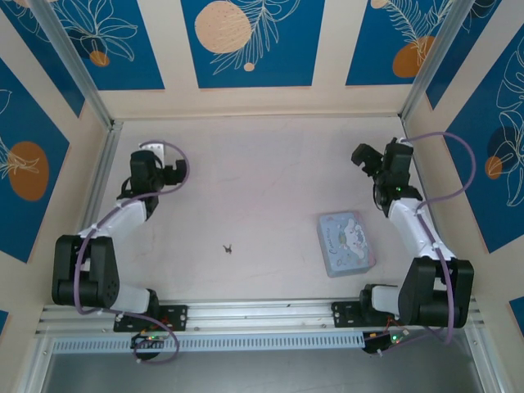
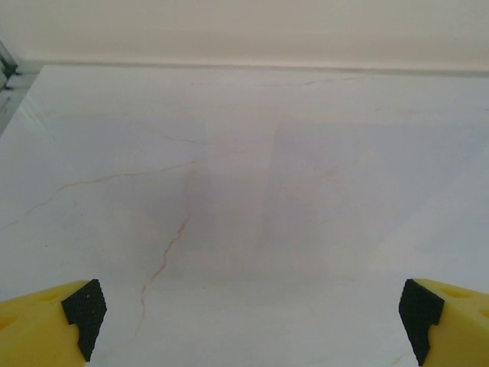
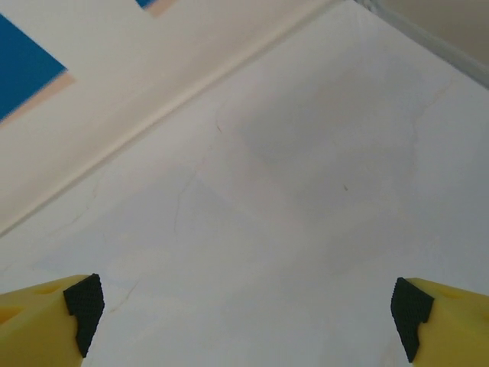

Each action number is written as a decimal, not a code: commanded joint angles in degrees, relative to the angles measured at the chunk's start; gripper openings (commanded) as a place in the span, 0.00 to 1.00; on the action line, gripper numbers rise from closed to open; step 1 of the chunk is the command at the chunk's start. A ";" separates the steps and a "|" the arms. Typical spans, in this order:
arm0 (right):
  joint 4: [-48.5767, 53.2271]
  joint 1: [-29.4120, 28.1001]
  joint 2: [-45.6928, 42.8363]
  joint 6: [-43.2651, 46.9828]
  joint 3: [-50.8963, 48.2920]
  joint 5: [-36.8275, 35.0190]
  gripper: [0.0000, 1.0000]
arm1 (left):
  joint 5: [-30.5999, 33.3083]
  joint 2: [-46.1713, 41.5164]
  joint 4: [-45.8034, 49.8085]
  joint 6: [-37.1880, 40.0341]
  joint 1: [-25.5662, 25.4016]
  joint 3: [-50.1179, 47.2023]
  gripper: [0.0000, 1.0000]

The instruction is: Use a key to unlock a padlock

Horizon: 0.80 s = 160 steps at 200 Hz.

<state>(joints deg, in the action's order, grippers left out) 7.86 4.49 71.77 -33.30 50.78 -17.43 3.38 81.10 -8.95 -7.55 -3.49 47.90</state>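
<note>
Key point(image 1: 228, 248), a dark speck, lies on the table point(image 1: 270, 164) at 7 o'clock from centre, with the pale blue tin point(image 1: 346, 243) at 4 o'clock. Left gripper point(image 2: 252, 313) and right gripper point(image 3: 244, 310) have their jaws spread wide and hold nothing.

My fingers point(image 2: 38, 332) are showing yellow, their pads point(image 2: 85, 313) black. The table point(image 1: 262, 180) is looking pale marble, faintly veined. The tin point(image 1: 347, 243) is wearing pale blue with a cartoon print. The walls point(image 1: 282, 53) are carrying blue panels, white leaf outlines and orange discs.

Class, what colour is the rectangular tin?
Pale blue tin, white cartoon print; best in the top external view.
</note>
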 commanded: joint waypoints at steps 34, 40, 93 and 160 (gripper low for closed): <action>41.16 -0.64 -7.22 -13.09 0.13 3.06 0.96 | -7.11 -3.19 22.91 -15.82 -1.66 8.87 1.00; 42.58 -0.99 -8.39 -13.48 -0.42 2.91 0.97 | -7.22 -3.66 23.17 -16.13 -2.45 8.88 1.00; 50.82 -10.06 -10.84 -19.45 -3.37 -2.24 1.00 | -4.74 -6.34 24.33 -16.09 -9.52 9.38 1.00; 40.94 -26.62 -2.09 -30.66 -6.10 6.18 1.00 | -3.92 -5.75 25.78 -16.21 -13.79 10.41 1.00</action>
<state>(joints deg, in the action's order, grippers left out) 55.05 -16.03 66.74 -55.05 46.48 -21.89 -1.45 75.90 14.90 -22.65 -16.01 56.21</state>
